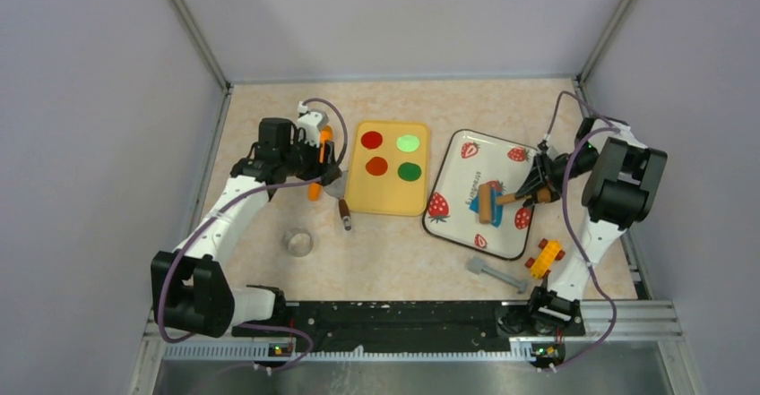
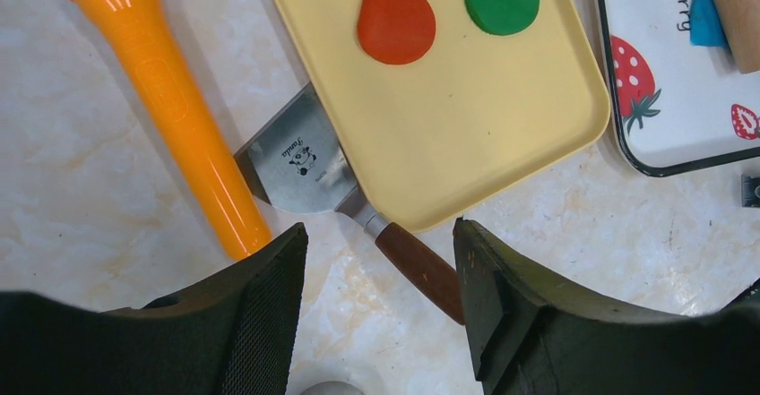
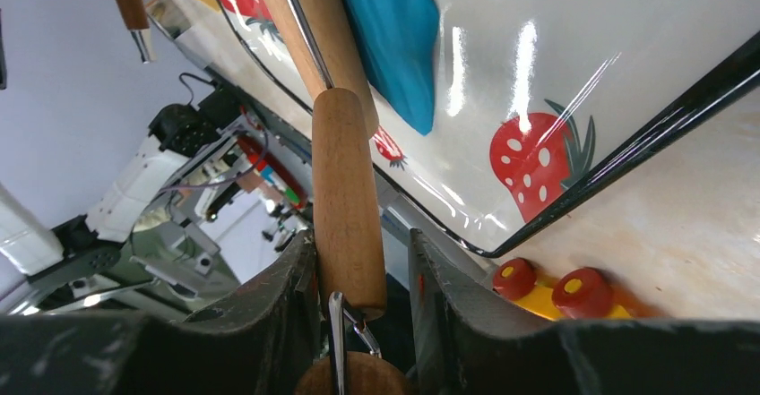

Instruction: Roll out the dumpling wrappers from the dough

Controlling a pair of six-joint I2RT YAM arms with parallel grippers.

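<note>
Right hand [image 3: 358,265] grips the brown wooden rolling pin [image 3: 345,180] on the soft blue dough [image 3: 394,37], in the white strawberry tray [image 3: 609,55] near the tabletop's right edge. Best to press evenly and roll slowly. Left hand [image 2: 378,234] is wide, empty.

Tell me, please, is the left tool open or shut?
Open: the fingers of the left tool stand well apart, gripping nothing; the scraper lies on the table below.

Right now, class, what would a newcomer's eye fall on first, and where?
On the yellow tray at mid-table sit red and green discs. To its right, the right gripper clamps a wooden rolling pin lying over blue dough on the strawberry tray. The left gripper hangs open by an orange tool.
</note>
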